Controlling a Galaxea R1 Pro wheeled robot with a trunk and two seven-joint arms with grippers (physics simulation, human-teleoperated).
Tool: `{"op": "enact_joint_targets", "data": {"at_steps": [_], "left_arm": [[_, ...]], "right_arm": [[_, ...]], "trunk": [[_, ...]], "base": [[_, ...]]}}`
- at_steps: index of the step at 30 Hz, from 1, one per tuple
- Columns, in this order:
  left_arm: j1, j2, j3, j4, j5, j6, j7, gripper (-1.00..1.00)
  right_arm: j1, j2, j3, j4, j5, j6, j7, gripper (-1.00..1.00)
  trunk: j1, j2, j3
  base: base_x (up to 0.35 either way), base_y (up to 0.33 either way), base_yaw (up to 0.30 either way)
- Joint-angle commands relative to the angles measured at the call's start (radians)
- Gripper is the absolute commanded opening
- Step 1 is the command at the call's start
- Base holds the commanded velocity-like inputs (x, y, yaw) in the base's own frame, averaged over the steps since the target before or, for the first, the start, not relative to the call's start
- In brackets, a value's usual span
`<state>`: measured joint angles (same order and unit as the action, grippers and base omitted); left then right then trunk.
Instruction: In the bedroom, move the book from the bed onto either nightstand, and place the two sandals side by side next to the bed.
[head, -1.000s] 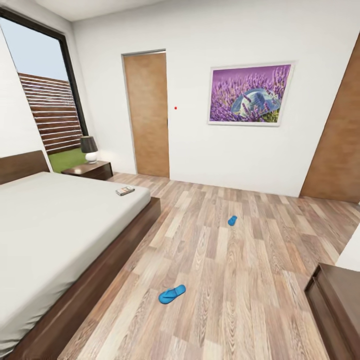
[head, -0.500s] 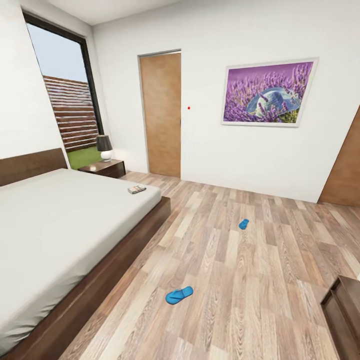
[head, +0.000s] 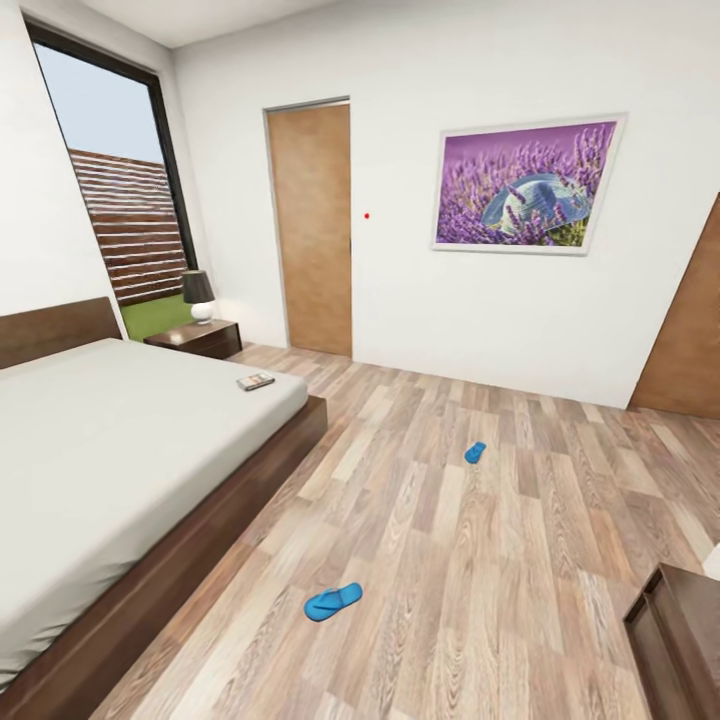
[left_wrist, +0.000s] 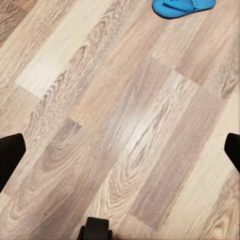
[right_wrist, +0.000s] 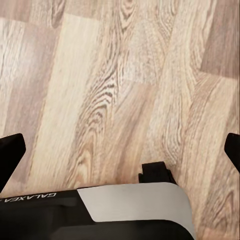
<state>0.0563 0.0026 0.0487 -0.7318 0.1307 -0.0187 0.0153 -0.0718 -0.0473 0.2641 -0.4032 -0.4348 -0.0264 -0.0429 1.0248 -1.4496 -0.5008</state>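
The book (head: 255, 381) lies near the far corner of the bed (head: 120, 450), whose light-grey mattress sits in a dark wooden frame at the left. Beyond that corner a nightstand (head: 195, 338) stands under the window. One blue sandal (head: 333, 601) lies on the floor close to the bed's side, and the other sandal (head: 475, 452) lies farther out in the room. My left gripper (left_wrist: 120, 152) hangs open over bare planks, with the near sandal (left_wrist: 182, 6) ahead of it. The right gripper (right_wrist: 120, 150) is also open above the floor, holding nothing.
A lamp (head: 198, 295) stands on the nightstand. A dark dresser (head: 680, 630) juts in at the near right. Brown doors (head: 312, 230) and a purple flower picture (head: 525, 187) line the far wall. Wide plank floor lies between bed and dresser.
The whole head view has shifted as the camera turned, first one way and then partly back. The book and both sandals lie where they were.
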Motion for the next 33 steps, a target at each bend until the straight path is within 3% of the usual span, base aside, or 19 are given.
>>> {"op": "enact_joint_targets", "data": {"at_steps": [1, 11, 33], "left_arm": [[0.000, 0.000, -0.001, -0.001, 0.010, -0.001, 0.002, 1.00], [0.000, 0.000, -0.001, -0.001, 0.010, -0.001, 0.002, 1.00], [0.000, 0.000, -0.001, -0.001, 0.010, -0.001, 0.002, 1.00]], "right_arm": [[-0.001, -0.001, 0.008, 0.000, -0.010, -0.003, -0.005, 1.00], [-0.001, -0.001, 0.009, 0.000, -0.010, -0.003, -0.005, 1.00], [-0.001, -0.001, 0.009, 0.001, -0.010, -0.003, -0.005, 1.00]], "trunk": [[0.000, 0.000, -0.001], [0.000, 0.000, -0.001], [0.000, 0.000, -0.001]], "base": [[0.103, -0.235, 0.000], [0.095, -0.126, 0.036], [0.006, -0.007, 0.282]]}}
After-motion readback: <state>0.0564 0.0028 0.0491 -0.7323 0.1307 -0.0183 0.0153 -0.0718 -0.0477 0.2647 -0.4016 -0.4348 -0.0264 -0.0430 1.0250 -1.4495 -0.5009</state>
